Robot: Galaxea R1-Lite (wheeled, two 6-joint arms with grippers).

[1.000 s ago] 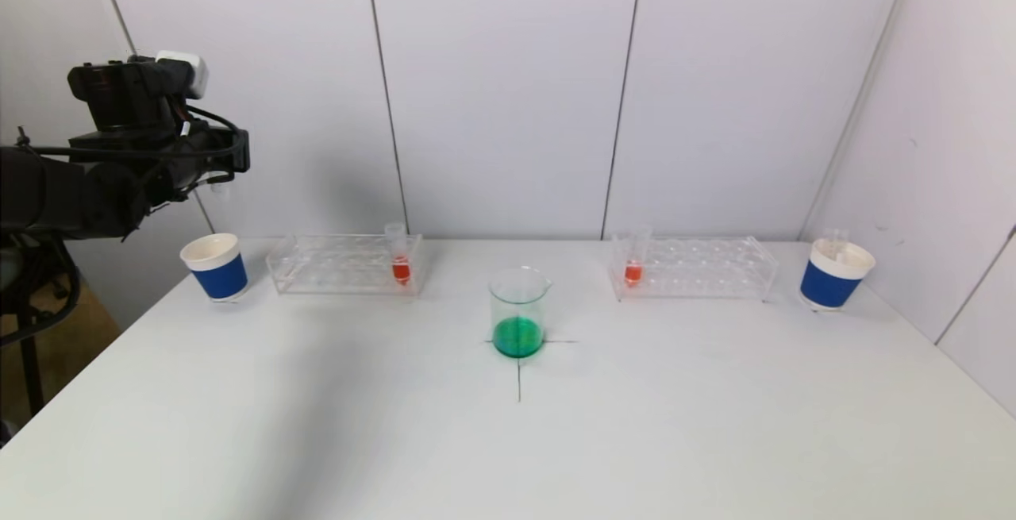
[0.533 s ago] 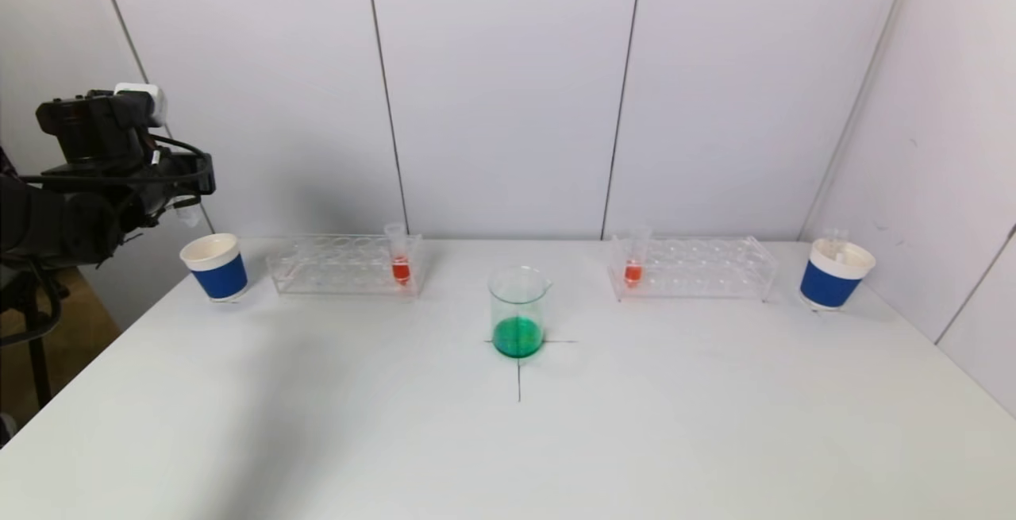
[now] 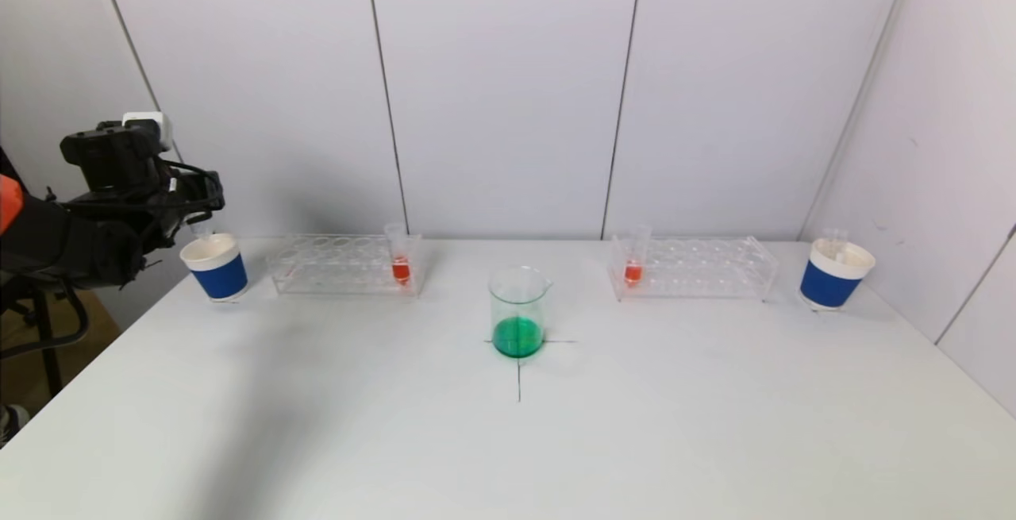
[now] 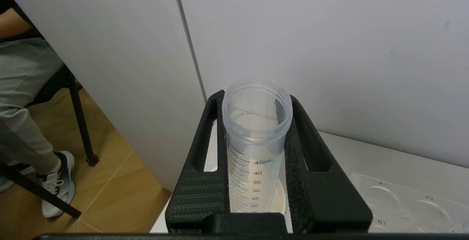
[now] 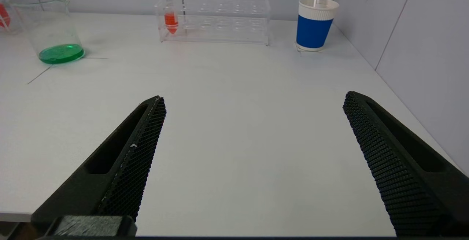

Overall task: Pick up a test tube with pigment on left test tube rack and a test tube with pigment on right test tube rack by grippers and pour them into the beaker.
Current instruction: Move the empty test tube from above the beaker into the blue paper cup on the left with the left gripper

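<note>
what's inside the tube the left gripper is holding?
Nothing visible: the test tube, clamped in the left gripper, looks clear and empty down through its printed scale. Its lower tip is hidden behind the gripper body. It hangs over the blue paper cup.

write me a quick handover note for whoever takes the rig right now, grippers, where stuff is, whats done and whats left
Left gripper: shut on an empty test tube, above the left blue cup.
Right gripper: open, empty, well above the table's near right.
Beaker: centre, holding green liquid.
Left rack and right rack: one orange-filled tube each.
Right blue cup: already holds a tube.
Left to do: drop the empty tube into the cup, probably then pour the orange tubes.
</note>
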